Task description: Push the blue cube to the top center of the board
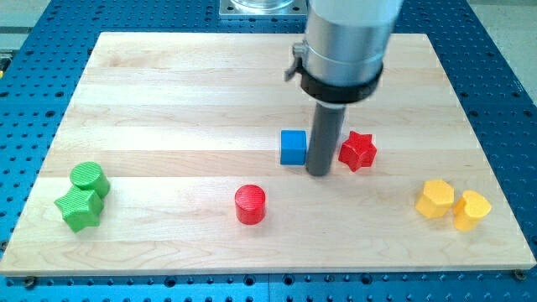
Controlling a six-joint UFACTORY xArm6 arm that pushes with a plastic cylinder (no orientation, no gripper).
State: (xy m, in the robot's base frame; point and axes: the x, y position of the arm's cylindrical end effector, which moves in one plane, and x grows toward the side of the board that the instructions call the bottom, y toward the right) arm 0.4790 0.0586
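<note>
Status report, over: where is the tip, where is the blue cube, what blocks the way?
My tip between blue cube and red star. Cube mid-board, not yet top center. Nothing between cube and top edge.

Blue cube (pixel 293 148): small, flat on board near centre, slightly toward view's right.

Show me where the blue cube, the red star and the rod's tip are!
blue cube (pixel 292 147): camera view, middle of its front face.
red star (pixel 358 151): camera view, middle of its top.
my tip (pixel 319 172): camera view, the rod's very bottom end.
</note>
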